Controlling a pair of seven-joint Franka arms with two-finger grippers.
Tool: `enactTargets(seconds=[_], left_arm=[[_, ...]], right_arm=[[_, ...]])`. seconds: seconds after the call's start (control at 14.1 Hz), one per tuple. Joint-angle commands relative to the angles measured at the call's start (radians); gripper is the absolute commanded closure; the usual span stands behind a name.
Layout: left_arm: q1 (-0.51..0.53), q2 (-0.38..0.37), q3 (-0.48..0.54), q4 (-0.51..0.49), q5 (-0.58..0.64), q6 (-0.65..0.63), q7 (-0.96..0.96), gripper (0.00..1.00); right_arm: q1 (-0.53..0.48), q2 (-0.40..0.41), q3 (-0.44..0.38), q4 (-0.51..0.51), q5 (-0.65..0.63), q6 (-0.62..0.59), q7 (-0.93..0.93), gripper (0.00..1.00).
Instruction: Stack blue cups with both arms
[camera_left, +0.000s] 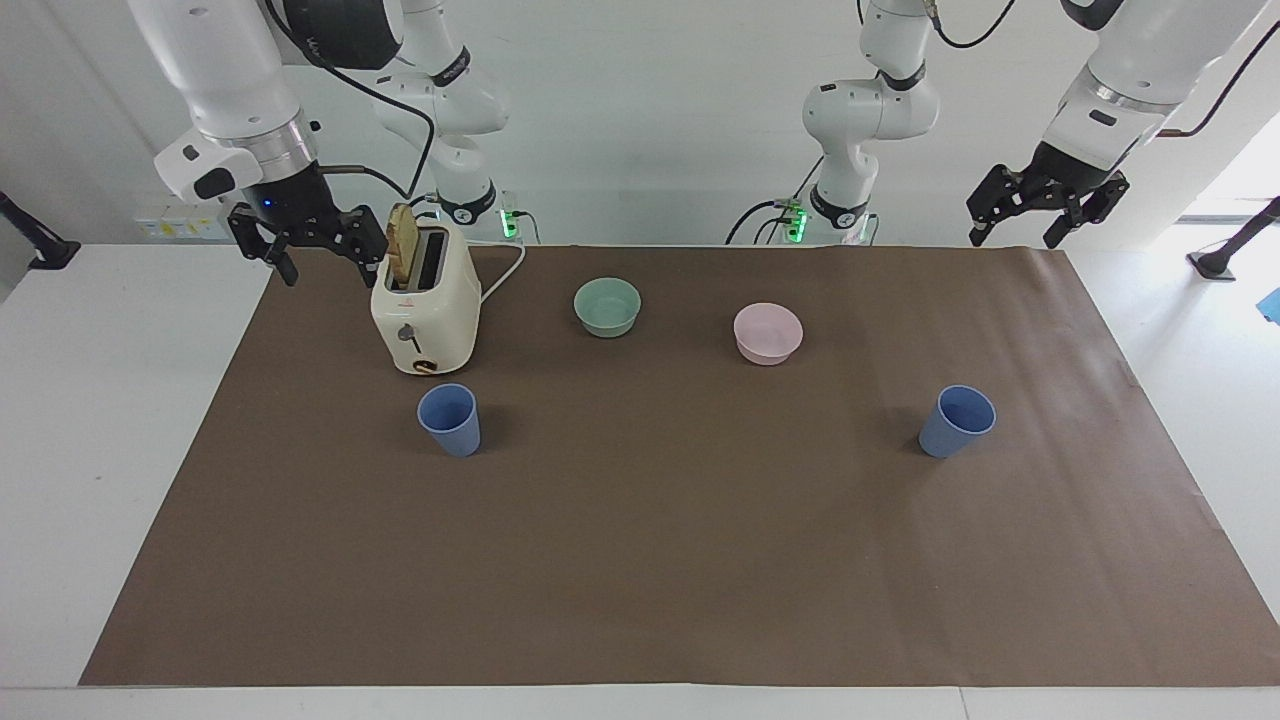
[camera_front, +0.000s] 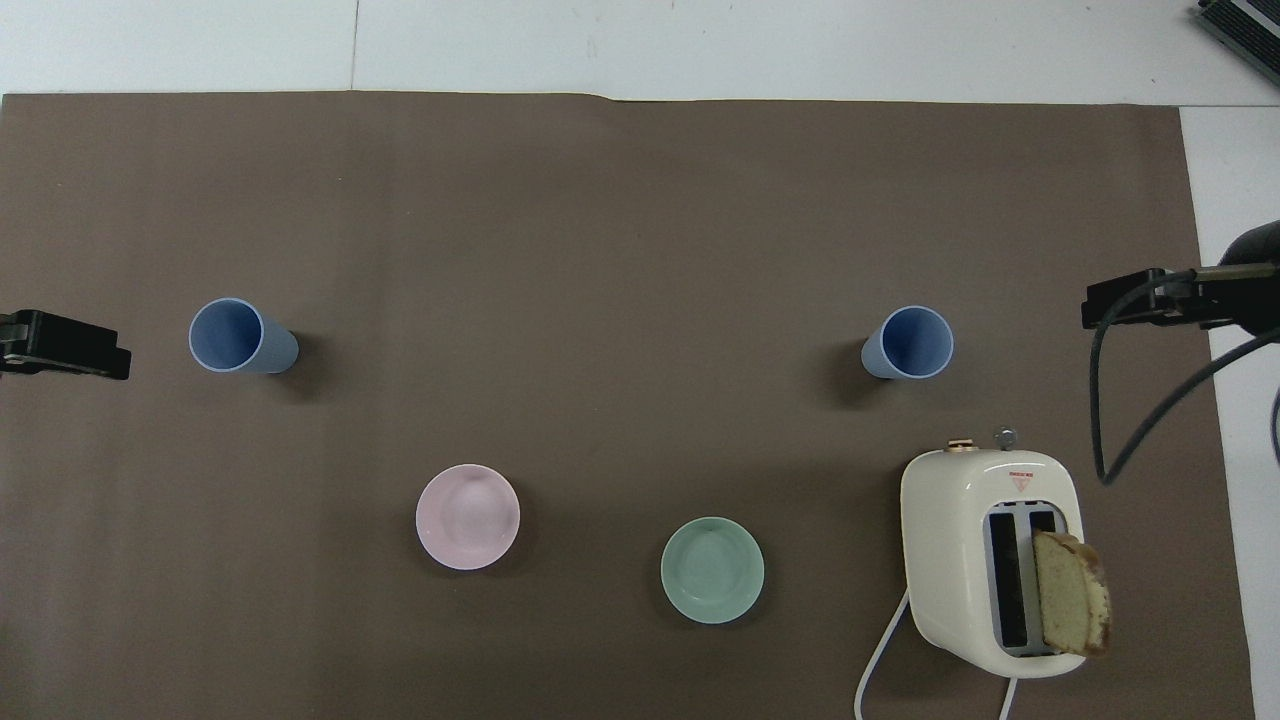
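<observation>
Two blue cups stand upright and far apart on the brown mat (camera_left: 640, 560). One cup (camera_left: 450, 420) (camera_front: 908, 342) is toward the right arm's end, beside the toaster and farther from the robots than it. The other cup (camera_left: 957, 421) (camera_front: 240, 337) is toward the left arm's end. My right gripper (camera_left: 330, 265) is open and empty, raised over the mat's edge beside the toaster. My left gripper (camera_left: 1015, 238) is open and empty, raised over the mat's edge at its own end. Neither gripper touches a cup.
A cream toaster (camera_left: 425, 310) (camera_front: 990, 560) holds a bread slice (camera_left: 402, 245) (camera_front: 1072, 592) in one slot. A mint-green bowl (camera_left: 607, 306) (camera_front: 712, 570) and a pink bowl (camera_left: 767, 332) (camera_front: 467, 516) sit nearer to the robots than the cups.
</observation>
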Motion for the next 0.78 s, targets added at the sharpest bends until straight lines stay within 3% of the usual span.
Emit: enactTargets(seconds=[0.0,0.71], left_arm=[[0.003,-0.008,0.006,-0.005,0.001,-0.015,0.005,0.0],[-0.011,-0.003,0.004,0.002,0.001,-0.002,-0.003,0.0]], right_arm=[[-0.008,0.004,0.003,0.009,-0.003,-0.004,0.011,0.0],[-0.008,0.004,0.003,0.009,-0.003,-0.004,0.011,0.0]])
